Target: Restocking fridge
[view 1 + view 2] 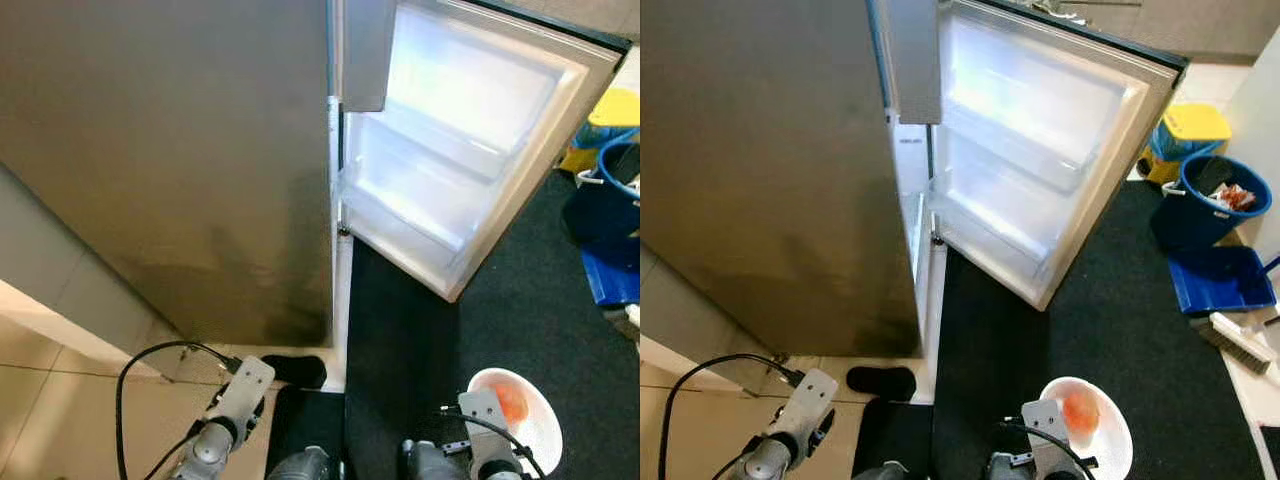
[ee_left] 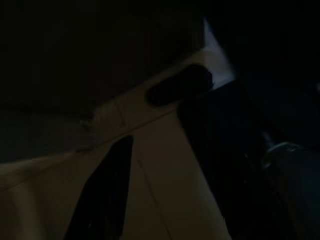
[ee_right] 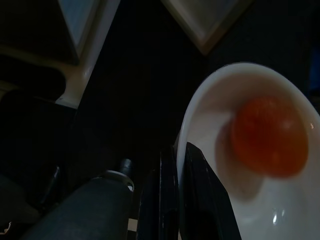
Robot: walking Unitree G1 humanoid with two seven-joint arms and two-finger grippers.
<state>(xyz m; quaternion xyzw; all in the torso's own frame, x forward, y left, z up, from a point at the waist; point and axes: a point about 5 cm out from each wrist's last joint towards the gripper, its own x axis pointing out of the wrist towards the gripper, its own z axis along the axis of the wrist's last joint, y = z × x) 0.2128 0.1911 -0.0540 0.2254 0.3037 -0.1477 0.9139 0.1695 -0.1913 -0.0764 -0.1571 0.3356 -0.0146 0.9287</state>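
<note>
Left wrist view is very dark. One long black gripper finger [image 2: 102, 192] lies over pale beige floor tiles [image 2: 165, 200]. A dark oval object [image 2: 177, 86] rests on the tiles, just beside a black mat [image 2: 225, 150]. A rounded metallic part [image 2: 280, 152] is faintly discernible.

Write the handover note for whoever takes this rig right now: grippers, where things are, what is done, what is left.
Right gripper: shut on the rim of the white bowl, held low at the robot's right side. An orange fruit lies in the bowl.
Left gripper: hangs idle at the left, low over the floor tiles; its fingers cannot be judged.
Fridge: stands straight ahead, its door swung open to the right; the door shelves look bare.
Done: bowl picked up, door opened.
Left: step to the open fridge, set the bowl on a shelf inside, let go, close the door.
</note>
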